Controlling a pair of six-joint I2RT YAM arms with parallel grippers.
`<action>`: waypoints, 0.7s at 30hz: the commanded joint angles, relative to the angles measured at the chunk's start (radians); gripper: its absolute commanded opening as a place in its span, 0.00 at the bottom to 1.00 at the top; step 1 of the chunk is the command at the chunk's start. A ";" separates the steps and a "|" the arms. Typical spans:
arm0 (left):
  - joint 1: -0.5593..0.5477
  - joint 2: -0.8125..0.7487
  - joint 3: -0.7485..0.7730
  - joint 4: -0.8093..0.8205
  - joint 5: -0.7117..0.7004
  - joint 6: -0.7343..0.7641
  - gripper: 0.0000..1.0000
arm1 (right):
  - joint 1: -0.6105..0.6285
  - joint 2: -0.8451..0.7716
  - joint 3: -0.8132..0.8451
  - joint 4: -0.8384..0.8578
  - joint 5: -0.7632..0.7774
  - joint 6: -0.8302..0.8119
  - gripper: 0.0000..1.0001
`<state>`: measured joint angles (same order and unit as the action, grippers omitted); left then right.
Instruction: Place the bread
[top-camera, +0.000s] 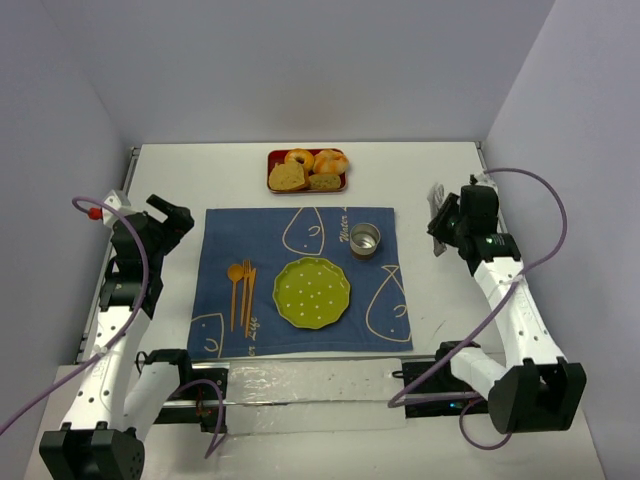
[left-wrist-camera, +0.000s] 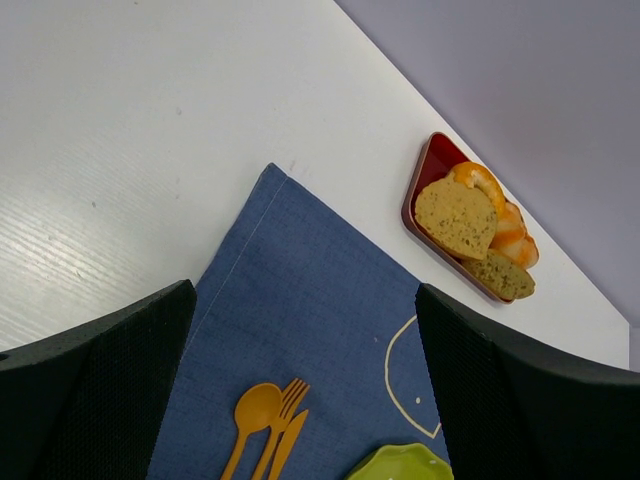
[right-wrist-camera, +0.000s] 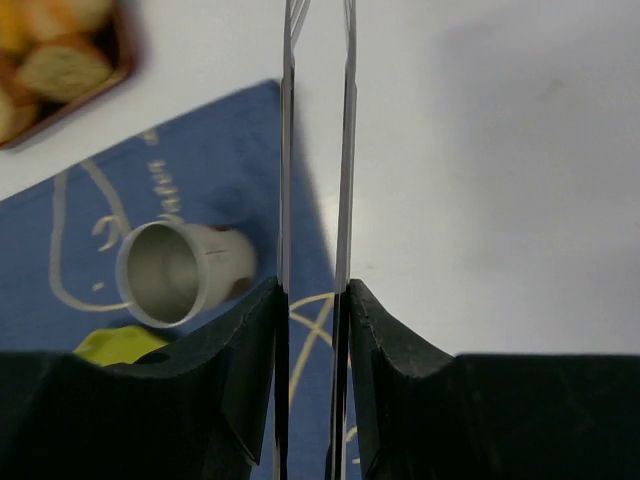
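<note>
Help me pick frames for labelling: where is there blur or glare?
Top external: even light, sharp; glare only on the glossy strip near the bottom. Left wrist: the bread is crisp, the left claw dark and soft. Right wrist: the red tray is blurred, the cup soft, the metal tongs mirror-bright.

The light is bright and even, and it seems to come from above. The white desk (top-camera: 440, 180) shows only soft, faint shadows beside the arms. A shiny strip (top-camera: 300, 385) at its near edge has white glare on it. From the left wrist, the tray (left-wrist-camera: 418, 190) of food looks sharp, but the dark fingers (left-wrist-camera: 100, 390) of the left pincer (left-wrist-camera: 305, 290) are fuzzy at their edges. From the right wrist, the cup (right-wrist-camera: 165, 275) and the tray look blurry, and the metal tongs (right-wrist-camera: 346, 150) shine like mirrors.
</note>
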<state>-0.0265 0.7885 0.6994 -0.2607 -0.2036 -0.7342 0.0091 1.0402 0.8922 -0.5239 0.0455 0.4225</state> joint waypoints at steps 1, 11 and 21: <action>-0.001 -0.014 0.003 -0.003 -0.016 -0.015 0.99 | 0.118 0.013 0.137 0.029 -0.180 -0.056 0.40; -0.001 -0.018 0.014 -0.018 -0.016 -0.022 0.99 | 0.372 0.428 0.449 0.085 -0.402 -0.117 0.43; -0.001 -0.021 0.007 -0.012 -0.013 -0.023 0.99 | 0.383 0.807 0.789 0.009 -0.430 -0.100 0.49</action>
<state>-0.0265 0.7771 0.6994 -0.2751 -0.2131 -0.7494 0.3884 1.7937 1.5501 -0.4896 -0.3748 0.3313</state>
